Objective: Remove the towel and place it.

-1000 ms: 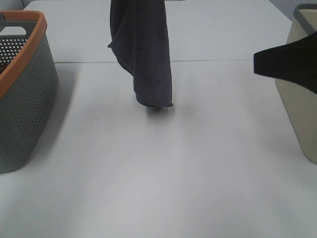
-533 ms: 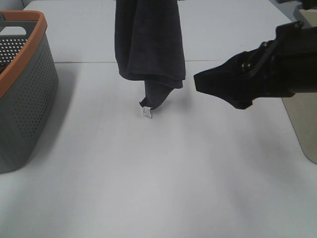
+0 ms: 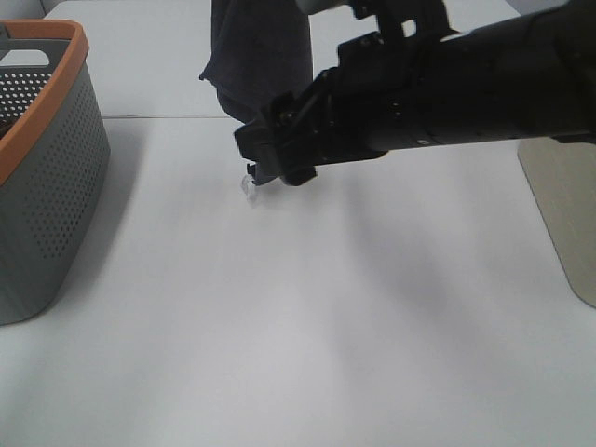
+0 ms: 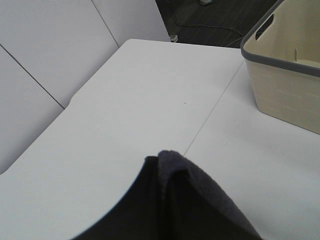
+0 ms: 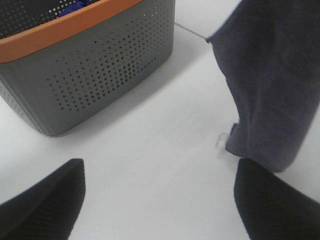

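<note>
The dark charcoal-purple towel (image 3: 261, 56) hangs from above over the far middle of the table, its lower end just above the surface with the white tag (image 3: 249, 186) showing. My left gripper (image 4: 159, 167) is shut on the towel's top fold (image 4: 200, 200); it is out of the exterior view. My right gripper (image 3: 270, 172) reaches across from the right to the towel's lower end. In the right wrist view its fingertips (image 5: 45, 200) stand wide apart and empty, with the towel (image 5: 275, 75) and tag (image 5: 222, 142) just ahead.
A grey perforated basket with an orange rim (image 3: 47, 186) stands at the left edge, something blue (image 5: 75, 6) inside it. A beige bin (image 3: 559, 205) stands at the right edge, partly behind my right arm. A table seam (image 3: 158, 117) runs across behind the towel.
My right arm has swept in from the right edge to the towel's lower end. The hanging towel has shifted slightly left, its bottom tip still showing below the gripper.
</note>
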Controlling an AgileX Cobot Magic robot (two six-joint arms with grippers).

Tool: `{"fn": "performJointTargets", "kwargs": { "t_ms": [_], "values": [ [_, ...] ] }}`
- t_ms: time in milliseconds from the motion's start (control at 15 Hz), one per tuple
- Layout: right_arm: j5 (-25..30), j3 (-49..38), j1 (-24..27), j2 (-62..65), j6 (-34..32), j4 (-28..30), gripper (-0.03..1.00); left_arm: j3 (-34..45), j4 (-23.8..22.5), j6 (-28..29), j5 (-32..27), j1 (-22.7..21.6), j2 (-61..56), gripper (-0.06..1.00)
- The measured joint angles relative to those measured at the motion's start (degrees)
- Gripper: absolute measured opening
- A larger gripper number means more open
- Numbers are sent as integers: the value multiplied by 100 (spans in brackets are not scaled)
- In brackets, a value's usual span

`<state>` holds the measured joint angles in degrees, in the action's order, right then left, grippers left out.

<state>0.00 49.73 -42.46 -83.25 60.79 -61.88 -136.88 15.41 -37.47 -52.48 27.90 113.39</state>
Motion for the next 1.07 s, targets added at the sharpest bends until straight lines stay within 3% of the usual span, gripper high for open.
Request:
{"fn": "performJointTargets", "kwargs": {
  "t_ms": [333,733,1067],
  "values": [
    [-527,779,-80,-647,-132,-17,73,0,-23,6,0,0,252,0],
    [-728,1392,-80,-1375,-602,-40,71,0,-34,97,378,0,269,0],
    [-2017,1725,-80,-2023,-607,6,71,0,-40,109,390,0,269,0]
  ]
}}
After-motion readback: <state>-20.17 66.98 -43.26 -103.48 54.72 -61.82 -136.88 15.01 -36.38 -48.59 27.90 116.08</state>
